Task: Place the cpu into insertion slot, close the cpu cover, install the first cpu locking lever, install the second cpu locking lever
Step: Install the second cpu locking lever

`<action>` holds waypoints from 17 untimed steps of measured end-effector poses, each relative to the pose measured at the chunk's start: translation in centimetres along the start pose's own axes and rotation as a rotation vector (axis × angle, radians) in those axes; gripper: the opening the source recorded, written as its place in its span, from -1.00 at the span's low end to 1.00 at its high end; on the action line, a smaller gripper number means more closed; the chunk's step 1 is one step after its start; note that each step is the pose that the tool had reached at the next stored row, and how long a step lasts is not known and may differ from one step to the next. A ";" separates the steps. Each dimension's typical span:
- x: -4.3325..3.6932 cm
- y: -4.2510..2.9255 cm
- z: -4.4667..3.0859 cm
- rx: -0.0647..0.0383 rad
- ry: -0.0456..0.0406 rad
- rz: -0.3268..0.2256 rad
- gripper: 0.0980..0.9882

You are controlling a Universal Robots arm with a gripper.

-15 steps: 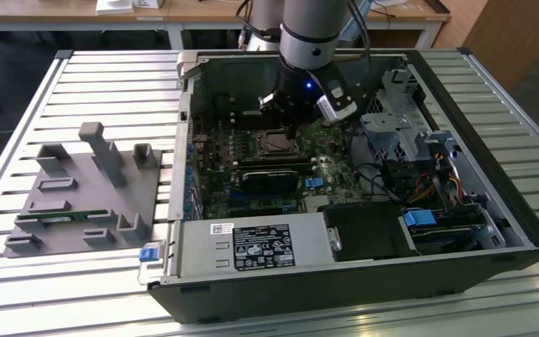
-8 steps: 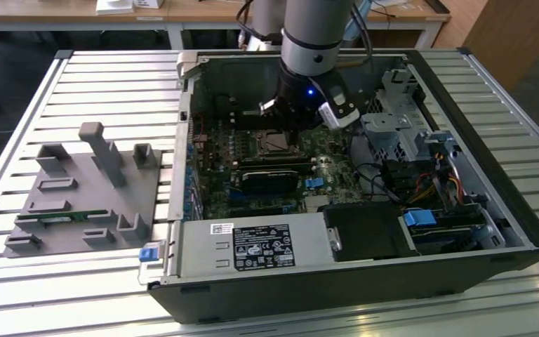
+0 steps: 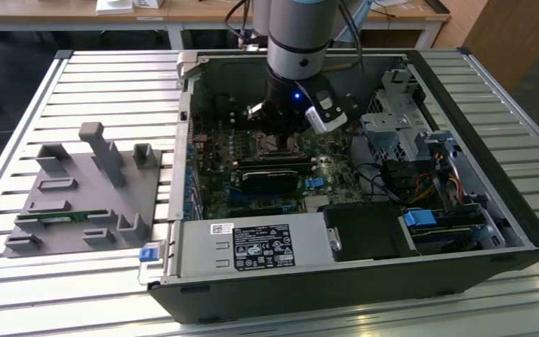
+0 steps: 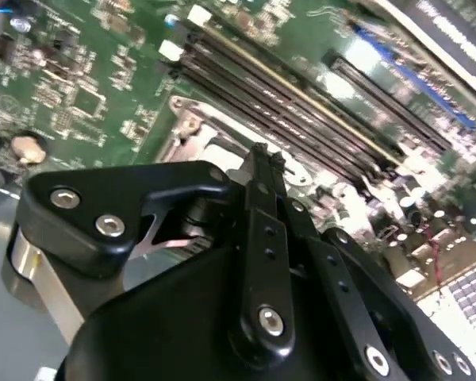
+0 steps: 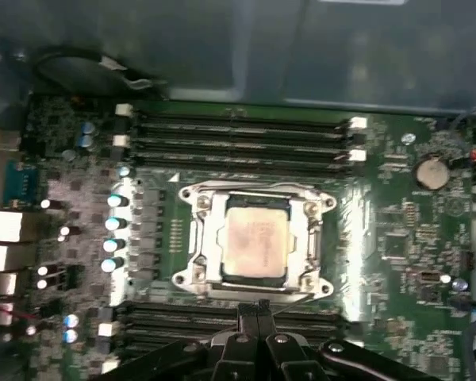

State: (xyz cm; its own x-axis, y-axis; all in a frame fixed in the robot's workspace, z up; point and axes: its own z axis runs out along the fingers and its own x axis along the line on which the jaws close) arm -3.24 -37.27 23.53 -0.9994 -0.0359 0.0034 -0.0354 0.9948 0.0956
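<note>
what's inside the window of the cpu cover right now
In the first wrist view, the cpu shows through the cpu cover, its pale metal top facing up. The insertion slot beneath is covered.

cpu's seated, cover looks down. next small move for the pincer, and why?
Probably nudge the shut pincer against the thin lever beside its tip and press it down. The cpu sits in the insertion slot, the cpu cover lies flat around it, and the lever looks raised off the frame.

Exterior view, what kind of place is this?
Probably a robotics lab or test bench: an open computer case lies on a slatted metal table, a grey parts holder beside it, wooden desks behind.
</note>
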 end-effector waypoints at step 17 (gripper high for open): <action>2.69 -0.78 1.50 -0.007 -0.0002 0.002 -0.98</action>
State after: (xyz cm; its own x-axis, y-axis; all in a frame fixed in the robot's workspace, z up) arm -5.91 -38.00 21.97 -0.9994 -0.0338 0.0035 -0.0333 0.9941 0.1029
